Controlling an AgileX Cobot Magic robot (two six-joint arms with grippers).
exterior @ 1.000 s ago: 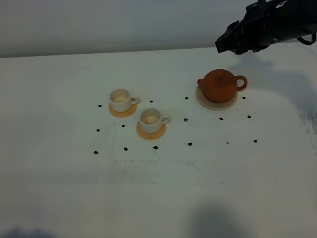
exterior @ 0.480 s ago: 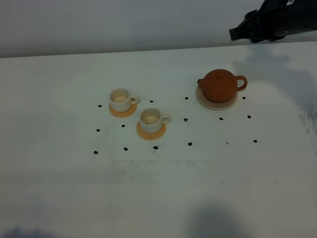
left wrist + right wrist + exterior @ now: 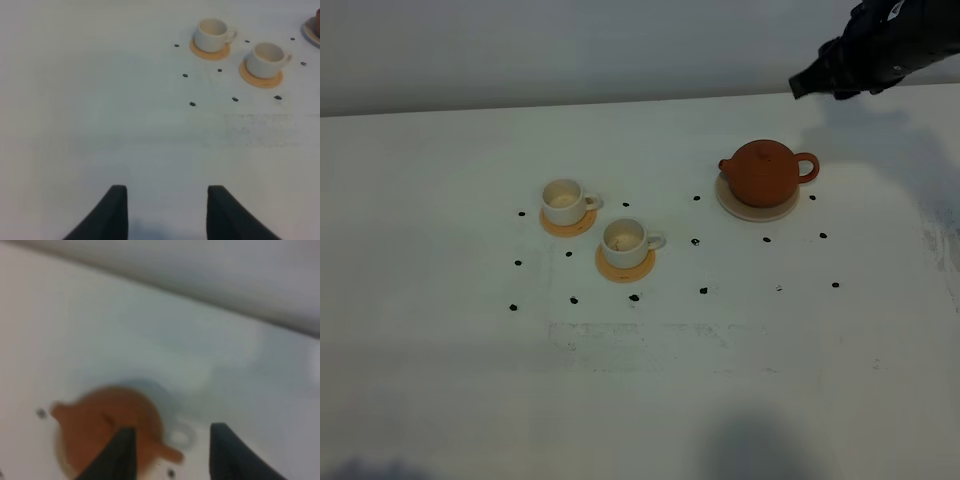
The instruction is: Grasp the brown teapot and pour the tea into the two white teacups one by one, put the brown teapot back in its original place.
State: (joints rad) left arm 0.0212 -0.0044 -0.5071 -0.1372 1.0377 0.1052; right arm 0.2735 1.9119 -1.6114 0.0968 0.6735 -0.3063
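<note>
White worktop (image 3: 440, 380): brown teapot (image 3: 763, 172) on cream saucer (image 3: 730, 205) toward far right corner. Near centre, white teacup (image 3: 562, 201) and second teacup (image 3: 623, 240), each on an orange coaster (image 3: 620, 268). Above the far right corner, right gripper (image 3: 172, 432) spread, empty; left gripper (image 3: 167, 190) spread, empty.

Two orange-tan coasters (image 3: 566, 231) and scattered black dots (image 3: 695, 241) lie on a white table (image 3: 440, 350)

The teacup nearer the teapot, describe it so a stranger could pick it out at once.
On the white table, left of the brown teapot, two white teacups stand on orange coasters. Yours is the front teacup, closer to the teapot; the other teacup sits farther back and left.
</note>
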